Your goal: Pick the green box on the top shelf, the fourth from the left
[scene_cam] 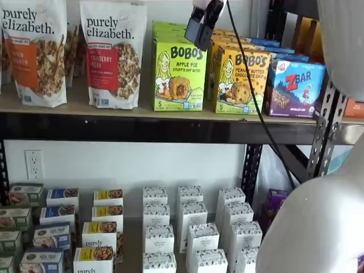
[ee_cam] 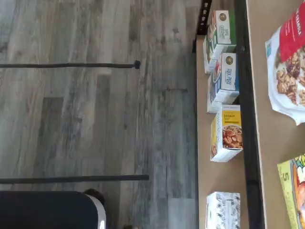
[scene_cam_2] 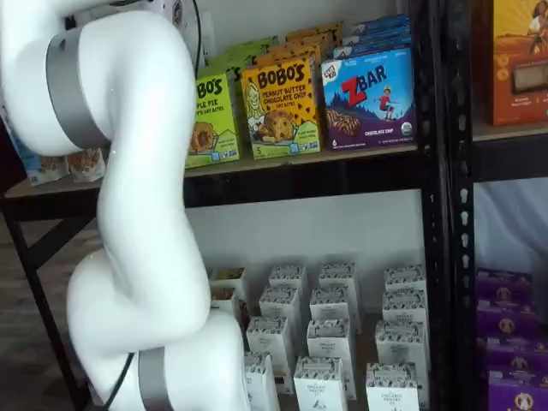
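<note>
The green box (scene_cam: 179, 68), a lime Bobo's Apple Pie carton, stands upright on the top shelf (scene_cam: 142, 128) between a granola bag and a yellow-orange Bobo's carton. In a shelf view my arm hides part of the green box (scene_cam_2: 212, 120). In the wrist view only a corner of the green box (ee_cam: 291, 191) shows, marked "5", on the tan board (ee_cam: 271, 143). My gripper (scene_cam: 202, 25) hangs from the upper edge in front of the box's upper right corner, with a cable beside it. It is open and holds nothing.
Two purely elizabeth bags (scene_cam: 114, 54) stand left of the green box. To its right are the yellow-orange Bobo's carton (scene_cam: 242, 79) and a blue ZBar carton (scene_cam: 294, 88). Small white boxes (scene_cam: 187, 227) fill the lower shelf. My white arm (scene_cam_2: 128, 171) stands before the shelves.
</note>
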Robot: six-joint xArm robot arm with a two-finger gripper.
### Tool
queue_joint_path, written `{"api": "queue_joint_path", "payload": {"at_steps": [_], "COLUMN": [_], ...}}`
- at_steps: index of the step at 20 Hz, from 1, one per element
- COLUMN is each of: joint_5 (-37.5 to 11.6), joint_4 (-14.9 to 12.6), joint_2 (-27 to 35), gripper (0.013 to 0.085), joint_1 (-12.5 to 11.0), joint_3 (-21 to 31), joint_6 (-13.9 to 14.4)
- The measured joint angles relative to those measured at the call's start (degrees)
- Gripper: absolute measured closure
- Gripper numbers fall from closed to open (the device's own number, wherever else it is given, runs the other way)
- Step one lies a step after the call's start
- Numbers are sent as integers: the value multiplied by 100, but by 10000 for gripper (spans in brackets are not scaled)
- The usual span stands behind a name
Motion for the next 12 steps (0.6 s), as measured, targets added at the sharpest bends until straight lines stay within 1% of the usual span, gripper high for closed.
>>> {"api": "queue_joint_path", "payload": {"at_steps": [2, 3, 12], "joint_5": [-101, -144, -255], "joint_4": [-199, -257, -332], "joint_2": [-20, -22, -1], "gripper": [130, 130, 130], "joint_1": [77, 92, 76], "joint_3": [42, 68, 194], "joint_6": [17, 14, -55]}}
